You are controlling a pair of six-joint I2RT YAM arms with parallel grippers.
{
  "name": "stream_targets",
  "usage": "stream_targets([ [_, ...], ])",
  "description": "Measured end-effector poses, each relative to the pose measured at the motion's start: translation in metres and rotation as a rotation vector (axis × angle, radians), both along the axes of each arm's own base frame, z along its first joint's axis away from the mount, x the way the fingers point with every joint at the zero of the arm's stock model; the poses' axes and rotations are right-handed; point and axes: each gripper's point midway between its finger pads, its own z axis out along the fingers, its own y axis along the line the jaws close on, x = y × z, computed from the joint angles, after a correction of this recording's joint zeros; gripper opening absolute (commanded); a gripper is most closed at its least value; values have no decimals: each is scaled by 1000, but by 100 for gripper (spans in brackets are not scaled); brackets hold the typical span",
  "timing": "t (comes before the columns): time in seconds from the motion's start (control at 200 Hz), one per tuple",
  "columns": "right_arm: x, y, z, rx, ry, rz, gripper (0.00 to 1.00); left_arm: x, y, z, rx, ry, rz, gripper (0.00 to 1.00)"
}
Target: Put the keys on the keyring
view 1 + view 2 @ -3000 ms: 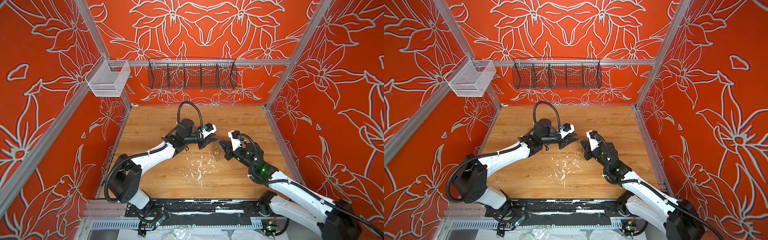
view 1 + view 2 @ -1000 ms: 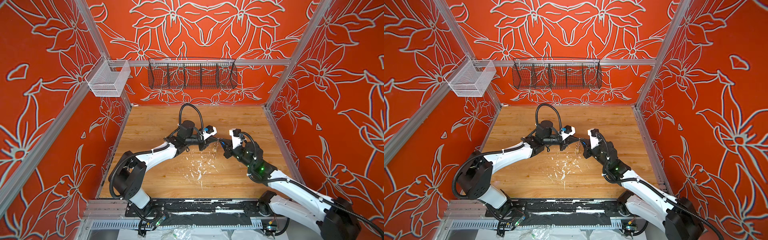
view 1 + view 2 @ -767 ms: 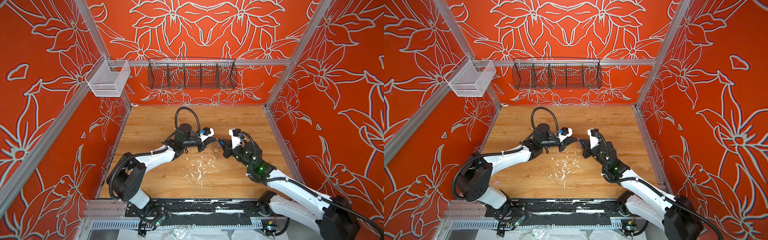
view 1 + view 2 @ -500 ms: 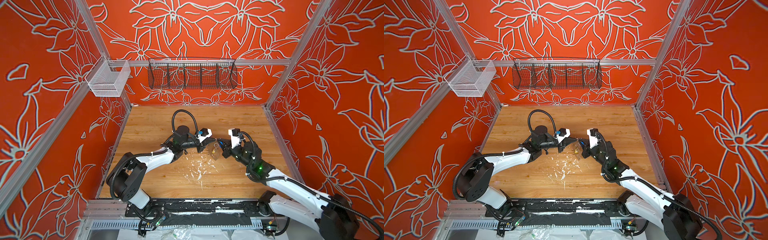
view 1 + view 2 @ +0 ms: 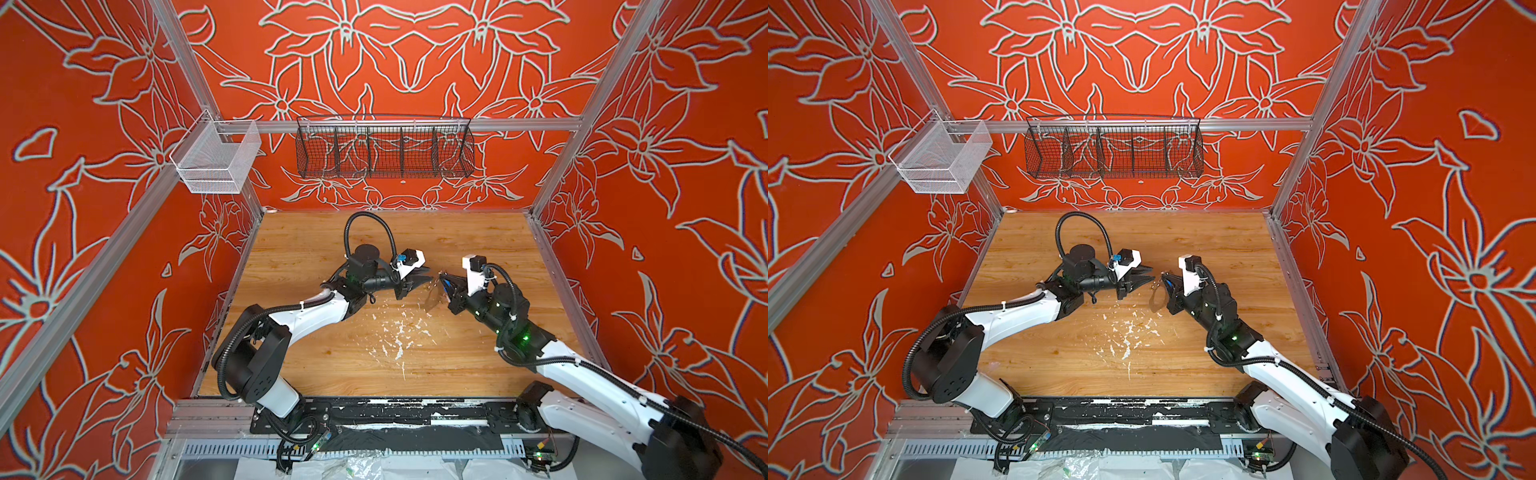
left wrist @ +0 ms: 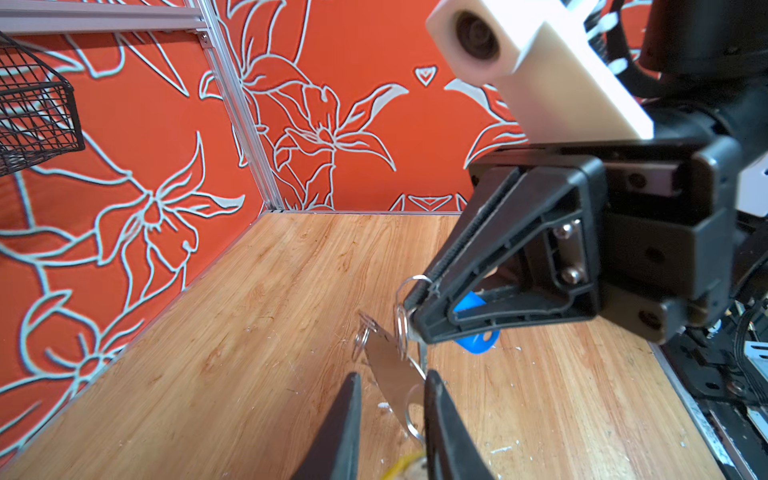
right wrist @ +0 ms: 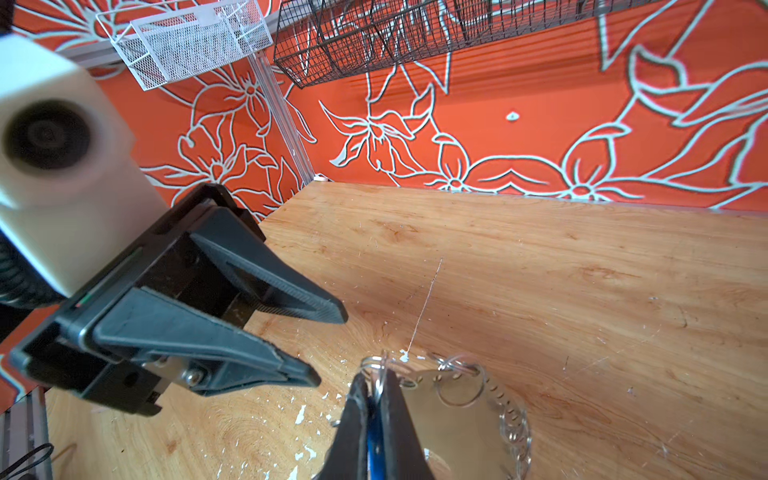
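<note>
While the black left pincer (image 5: 429,275) stands a little open and empty, the flat grey ring-shaped metal keyring (image 5: 432,297) hangs just beside it above the wooden worktop (image 5: 332,357), from the black right pincer (image 5: 444,277), which pinches the blue-tagged small metal key (image 6: 478,344).

Left gripper (image 5: 430,276) fingers (image 6: 345,424), shut before, now parted; keyring (image 5: 433,296) swung down, hangs from right gripper (image 5: 443,276).

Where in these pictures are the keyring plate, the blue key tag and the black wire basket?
keyring plate (image 7: 465,436): right wrist view, on its flat metal face.
blue key tag (image 6: 477,344): left wrist view, on its rounded end.
black wire basket (image 5: 384,151): a top view, on its front mesh.
</note>
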Motion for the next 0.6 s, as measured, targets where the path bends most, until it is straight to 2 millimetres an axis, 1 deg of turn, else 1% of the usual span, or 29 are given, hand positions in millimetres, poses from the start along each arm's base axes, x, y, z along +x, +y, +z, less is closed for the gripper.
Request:
stream_targets([
  [0.155, -2, 2, 0, -16, -12, 16, 0, 2, -2, 1, 24, -7, 4, 27],
  [0.365, -5, 6, 0, -32, -25, 51, 0, -2, -7, -5, 72, -8, -5, 27],
  [0.601, -9, 10, -3, -39, -29, 83, 0, -4, -8, -10, 97, -2, -9, 26],
])
